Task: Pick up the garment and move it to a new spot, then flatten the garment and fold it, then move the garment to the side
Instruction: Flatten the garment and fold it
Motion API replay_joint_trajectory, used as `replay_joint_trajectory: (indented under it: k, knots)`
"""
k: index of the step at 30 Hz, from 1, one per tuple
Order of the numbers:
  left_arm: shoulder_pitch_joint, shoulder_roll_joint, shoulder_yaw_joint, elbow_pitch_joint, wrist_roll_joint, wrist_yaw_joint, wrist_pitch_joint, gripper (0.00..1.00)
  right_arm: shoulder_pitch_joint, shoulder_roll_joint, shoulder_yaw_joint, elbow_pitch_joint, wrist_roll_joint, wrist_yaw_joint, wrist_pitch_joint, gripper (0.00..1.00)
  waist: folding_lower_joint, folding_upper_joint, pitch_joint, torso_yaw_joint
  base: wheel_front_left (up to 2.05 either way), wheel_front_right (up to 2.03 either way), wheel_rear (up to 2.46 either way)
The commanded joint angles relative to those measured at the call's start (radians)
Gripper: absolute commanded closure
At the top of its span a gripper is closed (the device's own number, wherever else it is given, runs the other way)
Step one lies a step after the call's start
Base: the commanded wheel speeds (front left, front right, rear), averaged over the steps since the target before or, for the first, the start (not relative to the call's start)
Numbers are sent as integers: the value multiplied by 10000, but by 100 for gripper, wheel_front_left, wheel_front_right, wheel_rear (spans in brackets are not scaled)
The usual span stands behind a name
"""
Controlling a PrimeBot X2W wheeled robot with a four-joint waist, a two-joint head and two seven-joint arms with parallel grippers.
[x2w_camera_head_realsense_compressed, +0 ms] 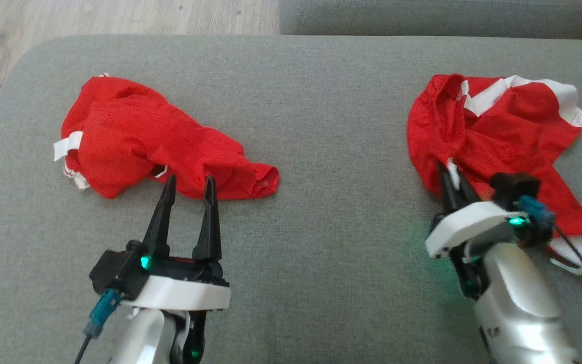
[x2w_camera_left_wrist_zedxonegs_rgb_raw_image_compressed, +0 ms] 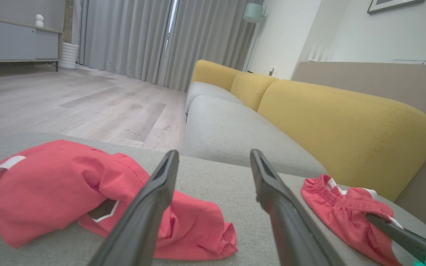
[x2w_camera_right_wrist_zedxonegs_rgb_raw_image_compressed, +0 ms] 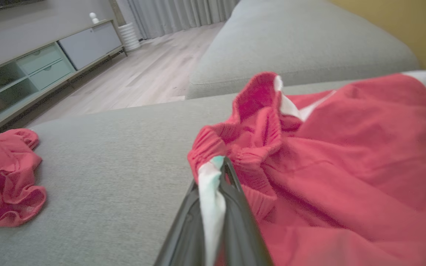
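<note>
Right pincer: closed narrow on a white strip at the near edge of the right garment. Left pincer: wide, empty, its tips at the near edge of the left garment. Head view: both red garments lie crumpled and well apart on the grey sofa seat.

Left wrist view: the left pincer stands open above the seat, with the left garment just beside its left finger. Behind are the yellow backrest, wooden floor and grey curtains.

Right wrist view: the right pincer clamps the white strip just below the gathered elastic waistband. A low cabinet stands by the wall.

Assessment: thin, light, limp cloth. It is likely to hang and bunch when lifted. The strip alone may slip, so the waistband looks the firmer hold. The woven seat should offer friction for flattening.
</note>
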Motion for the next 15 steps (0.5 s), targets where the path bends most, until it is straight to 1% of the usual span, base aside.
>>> replay_joint_trajectory:
  k: [1,4,7,12,13,14,15]
  knots:
    - [-359,20,317,-261,-8,40,-80,0,-415,-3,483,-332,-171,-7,-202,100,-1,0,-22,1,0,0,0]
    - [-348,20,318,-265,-11,61,-80,0,-486,-3,1252,-441,-763,-7,-349,100,-1,0,-49,13,0,0,0]
    - [-349,20,300,-267,-41,82,-80,0,-513,-3,2137,-503,-1006,-7,-348,100,-1,0,-73,34,0,0,0]
    - [-369,20,236,-265,-104,121,-80,0,-588,-3,3596,-366,-790,-7,-60,100,-1,0,-86,110,0,0,0]
    - [-366,20,234,-261,-117,129,-80,0,-636,-3,3867,-309,-749,-7,-28,97,-1,0,-88,119,0,0,0]
    - [-360,20,236,-260,-127,137,-80,0,-691,-3,4070,-237,-732,-7,-22,0,-1,0,-88,122,0,0,0]
    - [-354,20,239,-260,-137,145,-80,0,-744,-3,4246,-159,-707,-7,-14,0,-1,0,-86,123,0,0,0]
